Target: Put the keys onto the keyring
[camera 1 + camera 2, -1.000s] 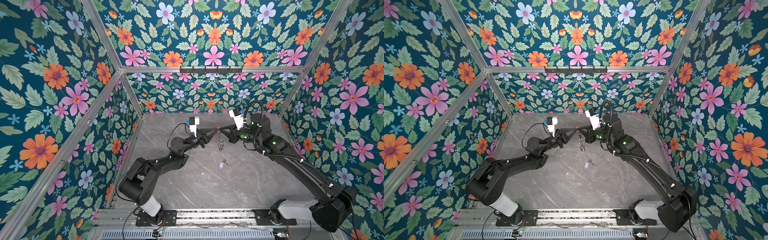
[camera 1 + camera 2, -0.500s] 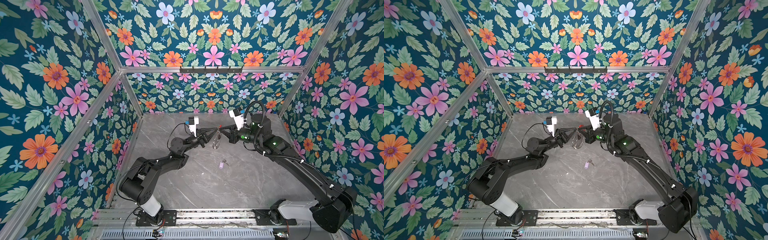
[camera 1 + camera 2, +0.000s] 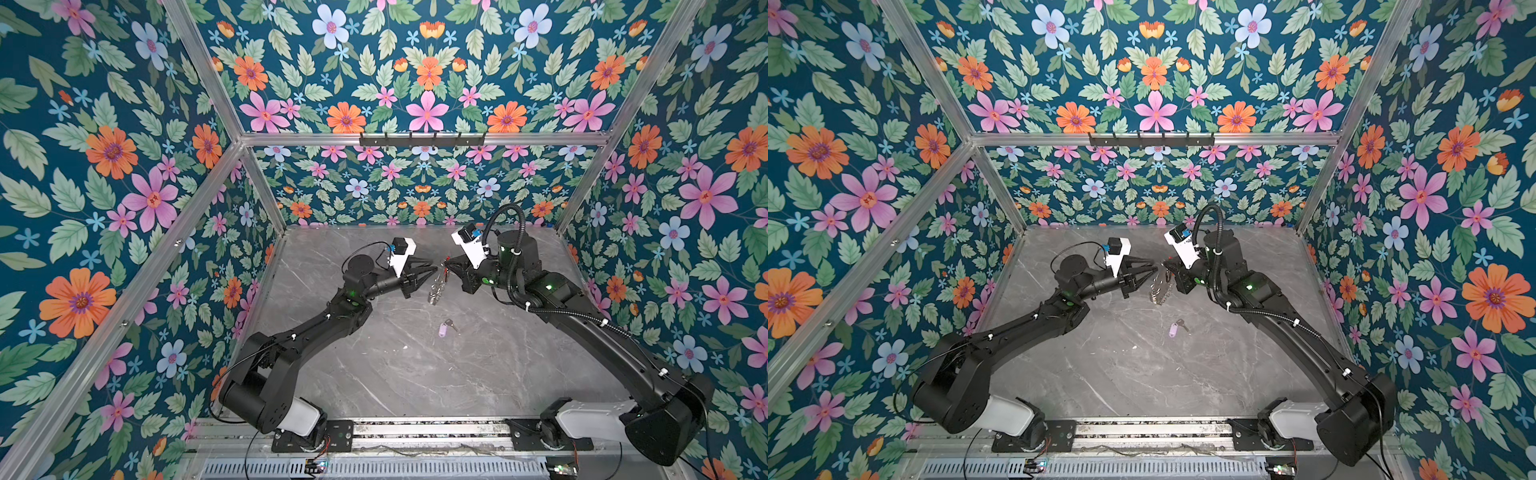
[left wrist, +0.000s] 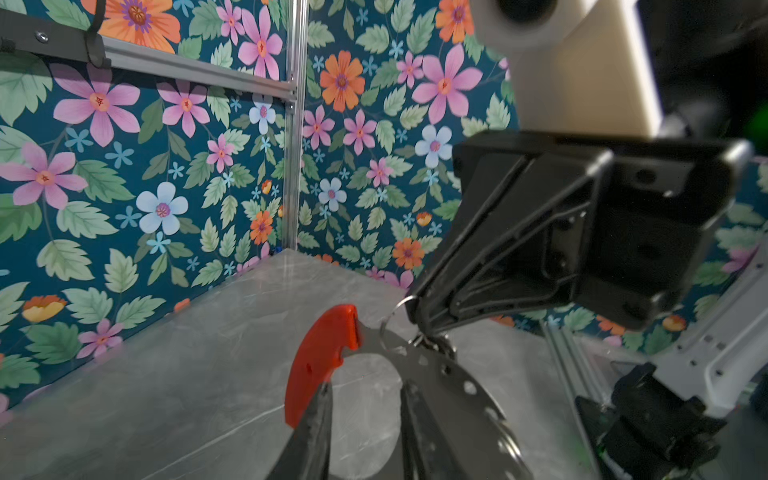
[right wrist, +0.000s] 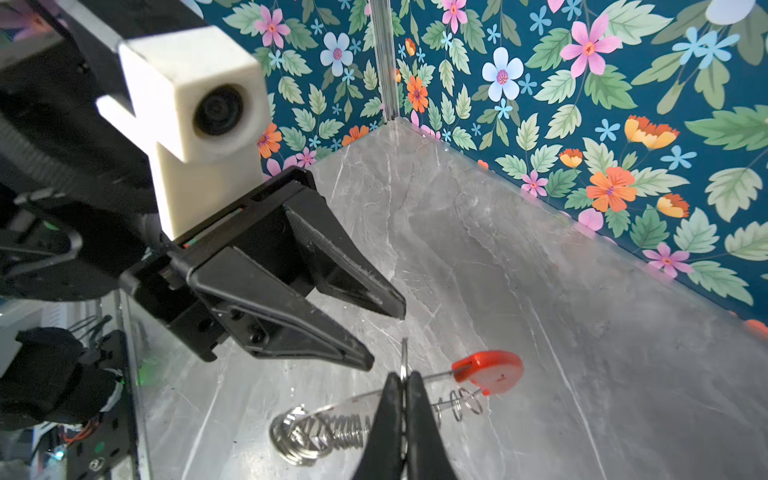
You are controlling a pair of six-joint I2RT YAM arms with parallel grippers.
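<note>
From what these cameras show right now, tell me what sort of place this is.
Most likely a robot test or data-collection cell. An aluminium frame carries floral-printed walls around a marble-look tabletop, and the left arm and right arm are mounted on a rail along its front edge.

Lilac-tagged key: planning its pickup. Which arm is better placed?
Probably left for the key: the left tool is open and empty, while the right tool is shut on the keyring.

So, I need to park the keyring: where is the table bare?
Widest bare marble lies between the lilac-tagged key and the front rail. A narrower strip runs along the back wall. Crowded behind that key, where the left gripper and right gripper flank the keyring.
</note>
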